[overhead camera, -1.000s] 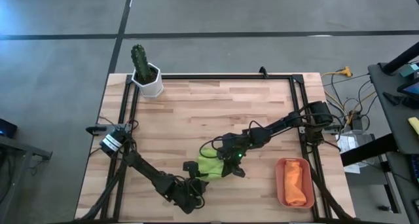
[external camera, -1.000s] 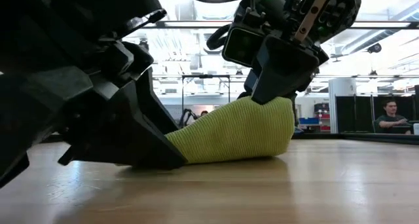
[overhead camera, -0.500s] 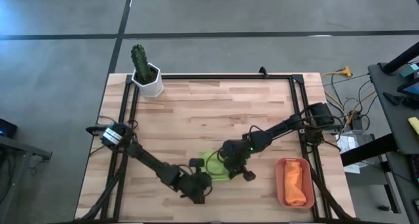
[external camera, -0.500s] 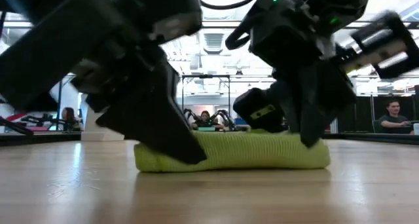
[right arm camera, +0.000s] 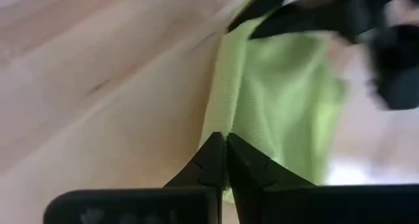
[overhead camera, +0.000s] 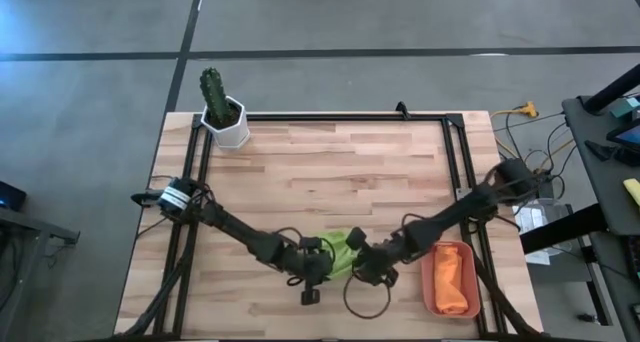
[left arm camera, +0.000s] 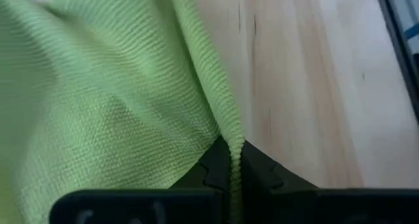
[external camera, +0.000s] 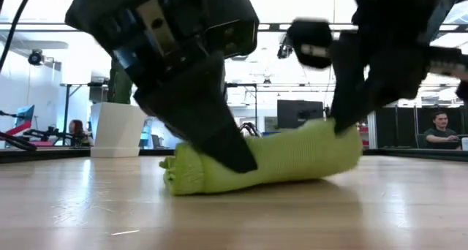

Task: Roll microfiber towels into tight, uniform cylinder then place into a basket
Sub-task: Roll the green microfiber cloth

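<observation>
Gripping: both grippers were pinched shut on the green towel (overhead camera: 343, 254), one at each end.
Left gripper (left arm camera: 230, 178): closed on a thin ribbed edge of the towel; in the high view it sat at the towel's left end (overhead camera: 318, 265).
Right gripper (right arm camera: 226, 160): closed on the towel's opposite edge; in the high view it sat at the towel's right end (overhead camera: 366, 265).
Green towel, texture: fine woven ribbing, soft, lime coloured.
Green towel, shape: a loose, uneven roll lying on the table (overhead camera: 330, 172) near the front edge, thicker at one end in the low view (external camera: 292, 158).
Table: light wooden planks with a dark frame around them.
Basket (overhead camera: 431, 282): shallow terracotta tray with rounded corners at the table's front right, just beside the right gripper.
Basket contents: the orange towel (overhead camera: 452, 280), rolled, lying lengthwise inside.
Cactus pot (overhead camera: 230, 122): white, faceted, at the far left corner, holding a green cactus (overhead camera: 212, 86).
Change from a second ago: the towel and both grippers had shifted rightward and toward the front edge; the left gripper, open then, had closed; the towel had gone from a raised hump to a flatter roll.
</observation>
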